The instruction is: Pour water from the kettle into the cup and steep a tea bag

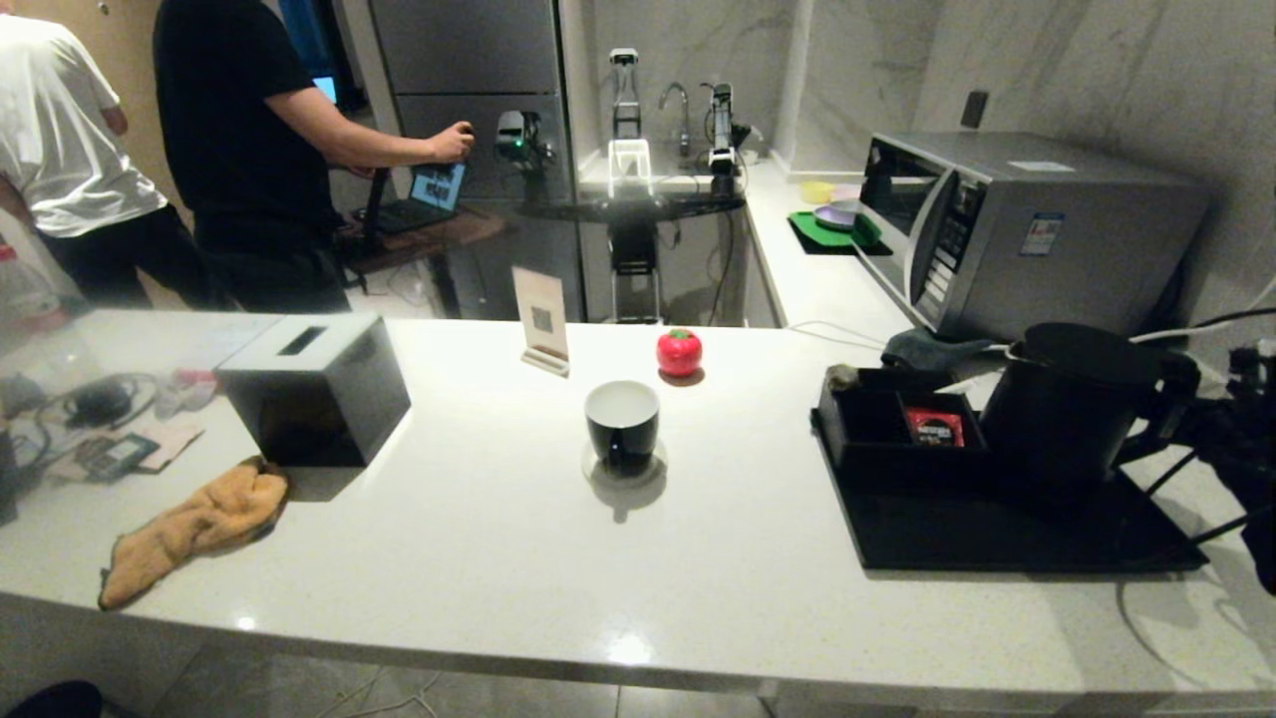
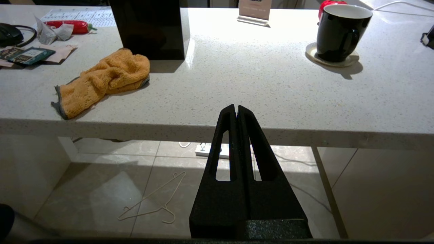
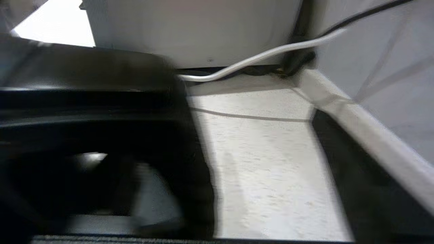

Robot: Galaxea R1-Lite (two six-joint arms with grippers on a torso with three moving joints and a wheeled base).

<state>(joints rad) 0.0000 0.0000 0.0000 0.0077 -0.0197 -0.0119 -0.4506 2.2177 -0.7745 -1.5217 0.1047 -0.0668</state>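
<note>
The matte black kettle (image 1: 1072, 409) stands on a black tray (image 1: 997, 534) at the right of the counter. My right gripper (image 3: 264, 142) is at the kettle's loop handle (image 1: 1168, 384), open, with bare counter showing between its fingers; the kettle (image 3: 84, 101) fills the view beside one finger. The glossy black cup (image 1: 622, 424), white inside, sits on a coaster mid-counter; I cannot make out water in it. It also shows in the left wrist view as the cup (image 2: 339, 32). My left gripper (image 2: 236, 107) hangs shut and empty just out past the counter's front edge, above its height.
A low black compartment box (image 1: 892, 429) holding a red packet (image 1: 934, 427) sits on the tray left of the kettle. A red tomato-shaped object (image 1: 679, 352), a sign stand (image 1: 541, 321), a black tissue box (image 1: 314, 389) and an orange cloth (image 1: 194, 524) lie leftward. A microwave (image 1: 1027, 234) stands behind.
</note>
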